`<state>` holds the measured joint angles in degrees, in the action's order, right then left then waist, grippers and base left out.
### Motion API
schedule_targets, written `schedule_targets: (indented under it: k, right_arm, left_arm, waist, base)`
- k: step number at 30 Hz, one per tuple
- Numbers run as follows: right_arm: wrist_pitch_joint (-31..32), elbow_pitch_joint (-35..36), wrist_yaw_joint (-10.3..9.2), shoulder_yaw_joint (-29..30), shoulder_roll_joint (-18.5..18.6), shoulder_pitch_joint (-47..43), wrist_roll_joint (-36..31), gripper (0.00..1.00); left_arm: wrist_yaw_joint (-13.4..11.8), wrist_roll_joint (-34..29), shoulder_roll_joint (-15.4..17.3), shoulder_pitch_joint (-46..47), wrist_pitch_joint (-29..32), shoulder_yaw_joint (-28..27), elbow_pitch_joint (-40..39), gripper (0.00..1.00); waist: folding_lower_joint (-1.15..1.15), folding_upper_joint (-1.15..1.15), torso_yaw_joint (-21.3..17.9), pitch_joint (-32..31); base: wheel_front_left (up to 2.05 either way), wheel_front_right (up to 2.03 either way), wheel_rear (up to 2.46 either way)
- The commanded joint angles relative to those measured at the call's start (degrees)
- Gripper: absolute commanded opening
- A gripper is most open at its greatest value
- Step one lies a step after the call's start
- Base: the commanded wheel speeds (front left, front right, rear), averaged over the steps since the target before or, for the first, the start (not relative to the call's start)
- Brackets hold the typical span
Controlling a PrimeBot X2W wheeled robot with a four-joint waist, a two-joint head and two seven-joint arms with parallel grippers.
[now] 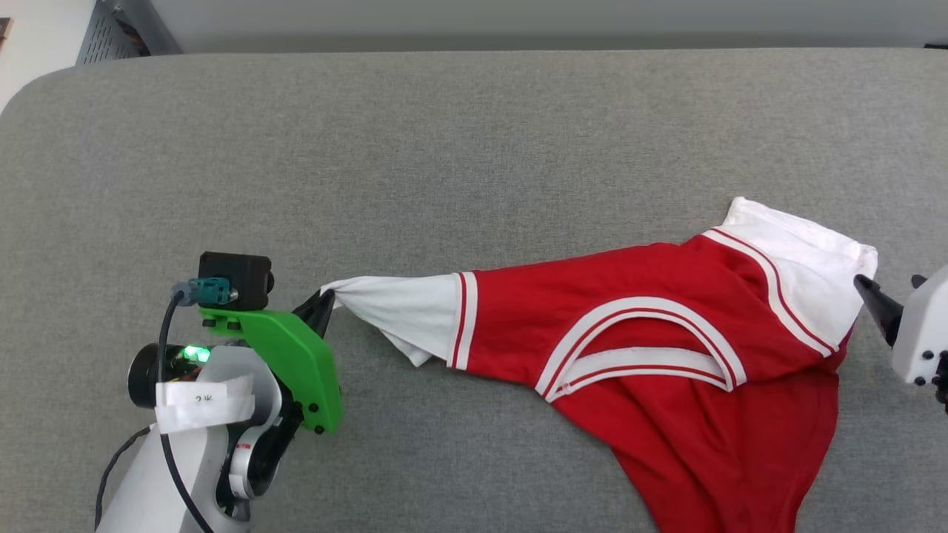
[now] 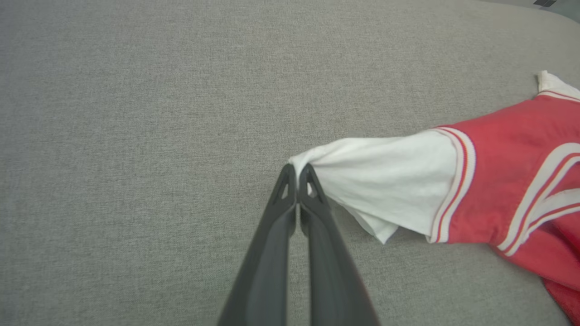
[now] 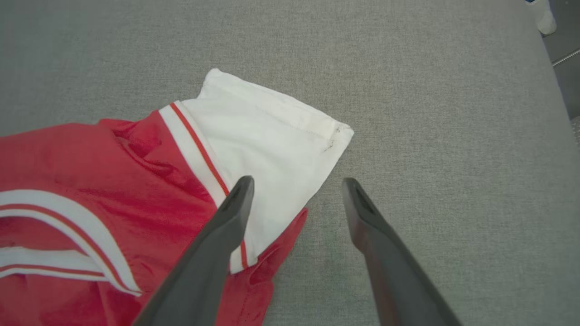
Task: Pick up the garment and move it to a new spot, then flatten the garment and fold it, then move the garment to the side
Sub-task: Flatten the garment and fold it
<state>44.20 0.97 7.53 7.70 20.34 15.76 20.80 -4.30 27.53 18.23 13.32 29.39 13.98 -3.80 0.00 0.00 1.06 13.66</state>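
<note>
The red shirt [image 1: 666,348] lay on the right half of the grey worktop [image 1: 444,148], pulled out long toward the left. So the left jaws were pinched shut on the tip of its white left-hand sleeve [image 1: 400,307]. The right jaws hung wide open, holding nothing, right by the other white sleeve [image 3: 272,136] at the shirt's right end.

Lower left of the frame: a pale grey forearm [image 1: 155,488] with a bright green bracket [image 1: 296,363], black camera box [image 1: 235,275], teal plug [image 1: 209,291], black cable [image 1: 164,326], green light [image 1: 196,354] and white paper tag [image 1: 204,403]. The right hand [image 1: 887,283] has a white casing [image 1: 922,326] with black screws [image 1: 919,381].
</note>
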Motion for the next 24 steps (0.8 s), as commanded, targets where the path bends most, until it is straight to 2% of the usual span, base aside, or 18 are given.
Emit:
schedule_targets:
  k: [1, 8, 18, 24]
  right_arm:
    - [2.6, -0.9, -0.04, 0.4, 0.4, 2.3, -0.5, 1.0]
    - [15.0, -7.2, -0.04, 2.8, 2.7, 9.9, -3.0, 1.0]
    - [14.9, -15.0, -0.04, 3.7, 4.7, 16.9, -6.9, 1.0]
    - [15.2, -19.4, -0.04, 3.2, 4.5, 17.4, -8.3, 1.0]
  left_arm:
    - [-0.3, 0.3, 0.3, -0.7, 0.2, -0.1, -1.0, 0.0]
    - [-0.7, 0.6, -0.3, -1.1, 0.9, 0.9, -3.2, 0.0]
    - [-0.1, 0.7, -0.9, 0.5, 0.2, 2.0, -4.2, 0.0]
    - [0.2, 0.8, -1.3, 1.3, -0.2, 2.6, -4.7, 0.0]
  waist:
    - [0.0, 0.0, 1.3, 1.4]
    - [0.0, 0.0, 3.9, 4.4]
    - [0.0, 0.0, 6.4, 8.1]
    - [0.0, 0.0, 7.5, 9.0]
  base:
    - [0.0, 0.0, 0.0]
    - [0.0, 0.0, 0.0]
    - [0.0, 0.0, 0.0]
    - [0.0, 0.0, 0.0]
